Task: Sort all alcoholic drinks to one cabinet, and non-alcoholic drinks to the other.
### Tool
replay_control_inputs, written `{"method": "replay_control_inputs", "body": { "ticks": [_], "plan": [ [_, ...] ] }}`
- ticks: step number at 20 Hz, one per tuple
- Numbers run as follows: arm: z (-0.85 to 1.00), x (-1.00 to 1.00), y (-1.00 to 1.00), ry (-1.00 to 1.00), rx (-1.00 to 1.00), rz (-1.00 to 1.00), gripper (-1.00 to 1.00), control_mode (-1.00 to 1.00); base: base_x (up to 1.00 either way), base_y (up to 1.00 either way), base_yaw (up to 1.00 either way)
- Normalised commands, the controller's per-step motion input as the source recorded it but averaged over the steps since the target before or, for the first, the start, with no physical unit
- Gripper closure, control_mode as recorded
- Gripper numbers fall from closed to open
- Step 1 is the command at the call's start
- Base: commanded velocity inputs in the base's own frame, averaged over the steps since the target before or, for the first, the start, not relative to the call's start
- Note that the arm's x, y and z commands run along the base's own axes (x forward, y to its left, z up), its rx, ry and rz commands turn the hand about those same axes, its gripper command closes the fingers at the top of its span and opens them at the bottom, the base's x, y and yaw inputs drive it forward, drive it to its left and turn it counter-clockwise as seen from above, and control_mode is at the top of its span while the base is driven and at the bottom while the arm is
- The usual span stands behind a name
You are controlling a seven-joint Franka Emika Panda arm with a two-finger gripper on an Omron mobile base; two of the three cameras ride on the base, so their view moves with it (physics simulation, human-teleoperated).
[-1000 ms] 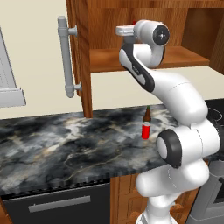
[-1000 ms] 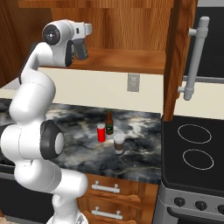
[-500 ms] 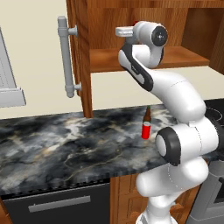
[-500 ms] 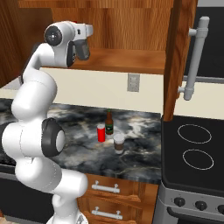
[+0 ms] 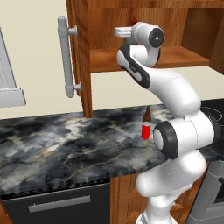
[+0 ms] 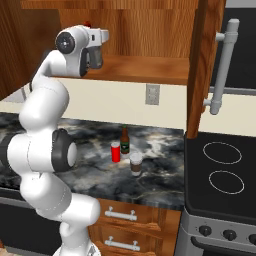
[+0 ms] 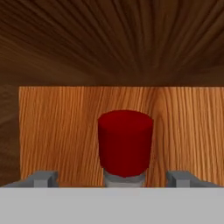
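Note:
My gripper (image 7: 112,180) is open inside the reddish-brown wall cabinet (image 5: 109,60), its fingertips (image 7: 41,178) spread wide on either side of the neck of the grey glass bottle. The bottle's red cap (image 7: 125,142) stands upright just ahead, apart from both tips, and pokes up behind my hand (image 5: 134,22) (image 6: 88,23). On the counter below stand the brown beer bottle (image 6: 124,140) (image 5: 148,114), the red can (image 6: 115,151) (image 5: 146,130) and the dark cup with a pale lid (image 6: 135,163), close together.
The cabinet door (image 6: 200,65) hangs open with its grey bar handle (image 6: 225,70) (image 5: 65,57). The black marble counter (image 5: 65,148) runs to the left. A stove (image 6: 220,170) sits to the right of the drinks. A wall outlet (image 6: 152,94) is behind them.
The fingers have opened off the grey bottle's neck, leaving it standing on the cabinet shelf. The arm has hardly moved.

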Motion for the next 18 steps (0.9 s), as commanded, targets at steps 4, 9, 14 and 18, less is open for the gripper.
{"method": "replay_control_inputs", "body": {
  "ticks": [4,9,14,18],
  "plan": [
    [0.0,0.16,0.0,0.0,0.02,-0.02,-1.0,-1.0,0.0,0.0,0.0],
    [0.01,0.01,0.0,0.02,0.02,-0.04,-1.0,-1.0,0.0,0.0,0.0],
    [0.05,-0.1,0.0,0.02,0.01,-0.04,-1.0,-1.0,0.0,0.0,0.0],
    [0.07,-0.42,-0.02,0.02,0.01,-0.03,-1.0,-1.0,0.0,0.0,0.0]
  ]
}}
